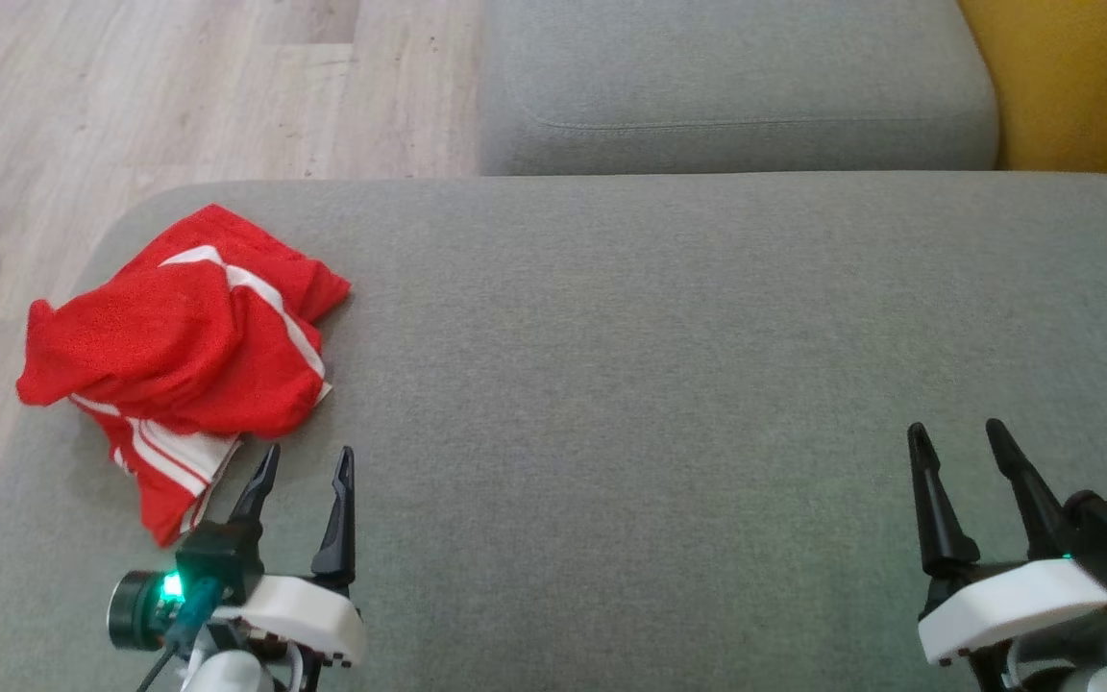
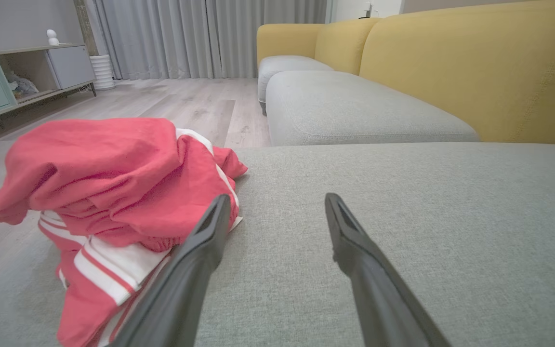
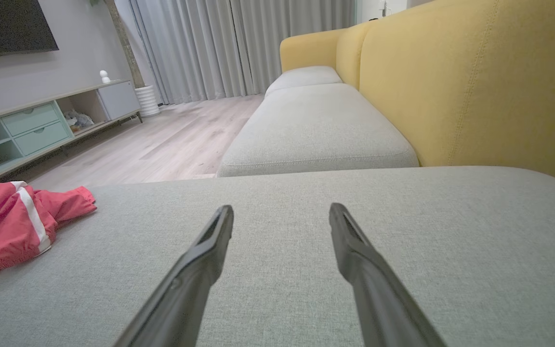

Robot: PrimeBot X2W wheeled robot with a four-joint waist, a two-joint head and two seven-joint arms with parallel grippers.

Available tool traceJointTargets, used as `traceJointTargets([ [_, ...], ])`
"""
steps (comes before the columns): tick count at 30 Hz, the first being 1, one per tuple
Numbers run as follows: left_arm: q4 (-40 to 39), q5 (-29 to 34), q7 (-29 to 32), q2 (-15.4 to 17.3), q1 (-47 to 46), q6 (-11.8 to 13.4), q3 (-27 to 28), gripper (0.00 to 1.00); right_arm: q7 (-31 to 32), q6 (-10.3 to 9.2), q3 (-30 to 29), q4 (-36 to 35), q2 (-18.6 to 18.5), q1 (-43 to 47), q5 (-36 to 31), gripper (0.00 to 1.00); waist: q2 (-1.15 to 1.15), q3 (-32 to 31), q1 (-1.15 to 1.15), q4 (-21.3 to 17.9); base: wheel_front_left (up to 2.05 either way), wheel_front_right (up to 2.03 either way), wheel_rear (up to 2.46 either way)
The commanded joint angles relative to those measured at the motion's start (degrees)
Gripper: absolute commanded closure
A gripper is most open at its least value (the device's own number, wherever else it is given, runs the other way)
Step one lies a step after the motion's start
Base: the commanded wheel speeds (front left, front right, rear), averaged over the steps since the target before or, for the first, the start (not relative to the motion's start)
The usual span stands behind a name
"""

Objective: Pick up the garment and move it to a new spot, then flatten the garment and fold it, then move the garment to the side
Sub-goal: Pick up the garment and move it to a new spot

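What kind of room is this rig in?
Most likely a home living room: a yellow-backed sofa with grey seat cushions, a low cabinet with mint-green drawers below a dark wall-mounted screen, and floor-length grey curtains.

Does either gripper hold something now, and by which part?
Nothing is held. The left gripper and the right gripper are open and empty; the crumpled red garment with white stripes lies free on the grey fabric cushion.
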Motion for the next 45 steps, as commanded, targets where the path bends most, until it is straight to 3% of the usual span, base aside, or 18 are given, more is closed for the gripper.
traceJointTargets([
  [1,-1.41,-0.62,-0.21,1.31,-3.11,0.65,1.84,0.0,-0.1,-0.04,1.03,-2.44,-0.35,-1.97,0.49,0.0,0.0,0.02,0.0,0.45,0.0,0.0,0.0],
  [8,-0.97,-1.46,-0.4,1.63,-4.01,1.01,2.4,0.0,-0.17,-0.04,1.21,-3.91,-0.35,-1.99,0.43,0.0,0.0,0.32,0.0,4.93,0.0,0.0,0.0],
  [21,-1.6,-3.31,-1.32,2.76,-4.33,2.33,4.35,0.0,0.76,-0.04,3.52,-6.55,-0.35,-2.83,0.03,0.0,0.0,0.97,0.0,20.11,0.0,0.0,0.0],
  [26,-2.39,-3.98,-1.87,2.98,-4.04,3.13,5.23,0.0,1.37,-0.04,4.69,-7.35,-0.35,-3.75,-0.55,0.0,0.0,1.71,0.0,23.99,0.0,0.0,0.0],
  [33,-3.09,-4.85,-2.49,2.99,-3.65,3.61,5.83,0.0,1.99,-0.04,5.14,-7.98,-0.35,-4.57,-0.74,0.0,0.0,2.35,0.0,26.85,0.0,0.0,0.0],
  [45,-3.9,-5.35,-3.33,2.84,-3.73,4.35,5.96,0.0,2.02,-0.04,5.02,-8.08,-0.35,-5.41,-0.85,0.0,0.0,3.23,0.0,27.15,0.0,0.0,0.0],
])
